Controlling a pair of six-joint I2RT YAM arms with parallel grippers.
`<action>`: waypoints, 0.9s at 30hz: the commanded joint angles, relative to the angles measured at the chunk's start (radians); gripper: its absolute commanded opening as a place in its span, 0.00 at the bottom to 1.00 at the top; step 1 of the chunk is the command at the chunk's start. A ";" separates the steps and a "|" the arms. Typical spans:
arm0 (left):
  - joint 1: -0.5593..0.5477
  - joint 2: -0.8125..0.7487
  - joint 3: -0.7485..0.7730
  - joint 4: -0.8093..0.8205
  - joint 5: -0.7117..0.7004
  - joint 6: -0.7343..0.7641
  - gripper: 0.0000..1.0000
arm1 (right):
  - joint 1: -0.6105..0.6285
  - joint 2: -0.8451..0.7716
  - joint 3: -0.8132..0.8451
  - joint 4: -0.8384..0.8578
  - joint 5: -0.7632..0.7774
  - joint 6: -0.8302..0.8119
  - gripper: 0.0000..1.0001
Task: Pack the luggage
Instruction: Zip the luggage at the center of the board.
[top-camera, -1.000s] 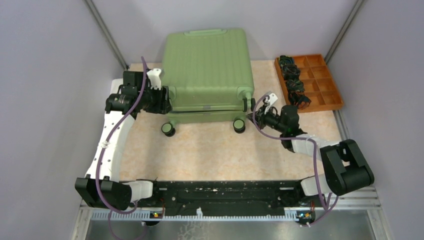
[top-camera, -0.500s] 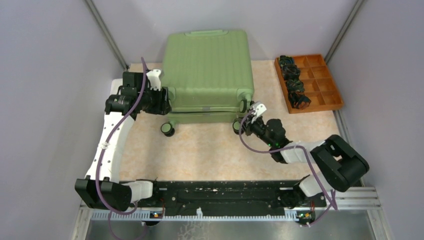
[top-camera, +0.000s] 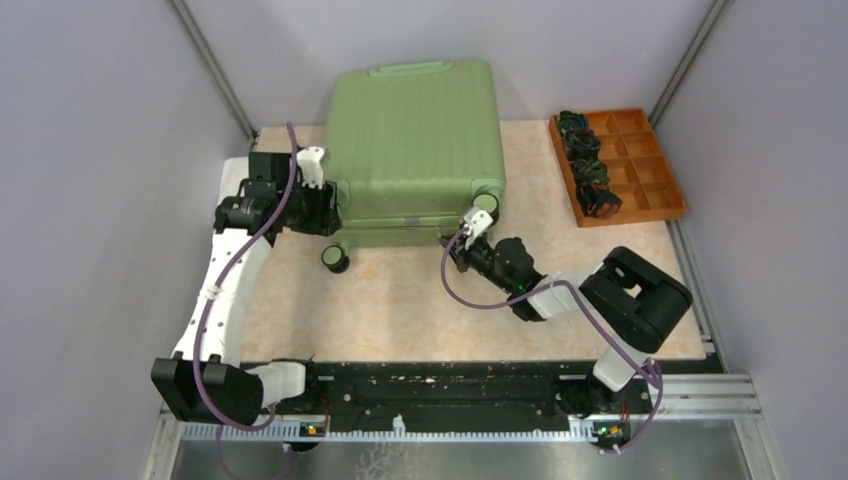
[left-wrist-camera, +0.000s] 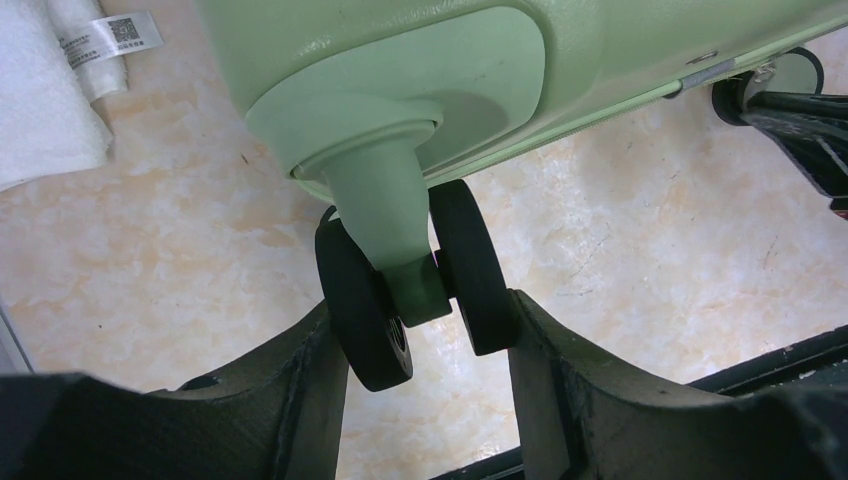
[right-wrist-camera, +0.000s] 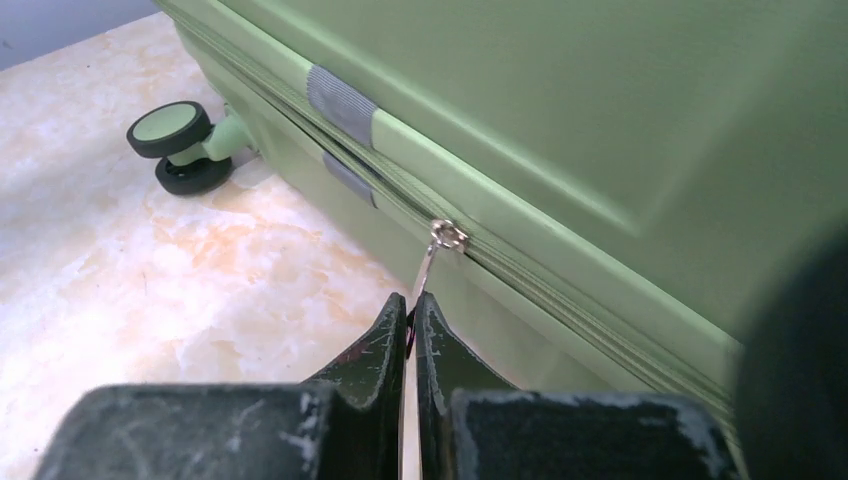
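The light-green ribbed luggage (top-camera: 415, 130) lies shut at the back of the table. My left gripper (top-camera: 333, 205) is at its near left corner. In the left wrist view its fingers (left-wrist-camera: 310, 370) press both sides of a twin black wheel (left-wrist-camera: 470, 265) on a green stem, so that gripper (left-wrist-camera: 420, 320) is shut on the wheel. My right gripper (top-camera: 453, 246) is at the front seam, right of the middle. It (right-wrist-camera: 410, 310) is shut on the thin metal zipper pull (right-wrist-camera: 428, 268), whose slider sits on the zip between the two shells (right-wrist-camera: 600, 110).
An orange compartment tray (top-camera: 660, 190) with black items (top-camera: 585, 165) in its left cells stands at the right. A white cloth with a label (left-wrist-camera: 50, 110) lies left of the luggage. Another wheel (top-camera: 336, 258) rests on the table in front. Grey walls close in on both sides.
My right gripper has slid left along the front seam with the zipper pull, from the right corner toward the middle. The left gripper has stayed on the wheel.
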 joint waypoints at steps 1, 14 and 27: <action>-0.031 -0.059 0.025 0.197 0.187 0.020 0.00 | 0.108 0.051 0.102 0.088 -0.135 0.027 0.00; -0.046 -0.072 -0.018 0.196 0.203 0.035 0.00 | 0.206 0.252 0.315 0.083 -0.081 0.030 0.00; -0.057 -0.077 -0.022 0.195 0.205 0.045 0.00 | 0.282 0.439 0.557 0.035 -0.071 0.032 0.00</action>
